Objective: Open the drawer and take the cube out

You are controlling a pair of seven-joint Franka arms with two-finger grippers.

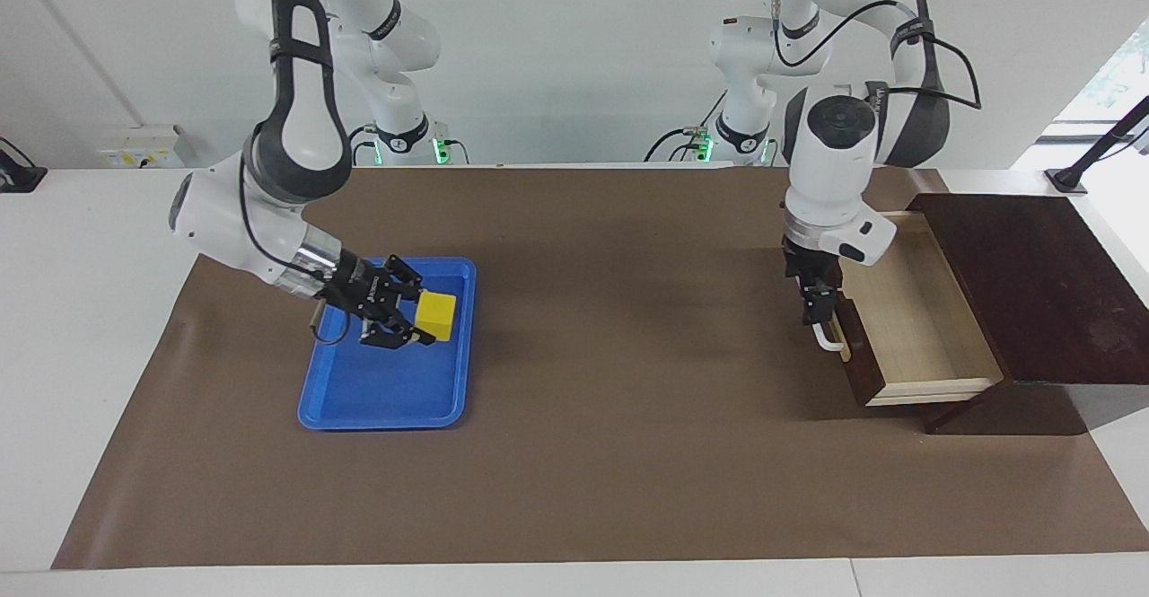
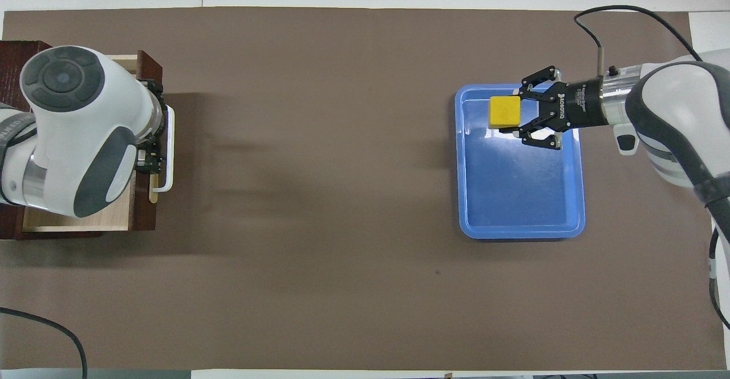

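Note:
The drawer [image 1: 916, 319] is pulled out of the dark wooden box [image 1: 1032, 283], and its pale interior shows nothing in it. My left gripper [image 1: 821, 312] points down at the drawer front and is open at the white bar handle [image 1: 832, 339]. In the overhead view the handle [image 2: 170, 151] shows, but my arm hides most of that gripper. The yellow cube [image 1: 438, 313] is over the blue tray [image 1: 377, 390], near the end farthest from the robots. My right gripper [image 1: 419, 316] is closed, high over the tray, with the cube [image 2: 505, 111] between its fingertips [image 2: 518, 112].
The blue tray [image 2: 519, 196] lies toward the right arm's end of the brown mat [image 1: 628, 355]. The wooden box stands at the left arm's end, its drawer opening toward the middle of the table. White table edge surrounds the mat.

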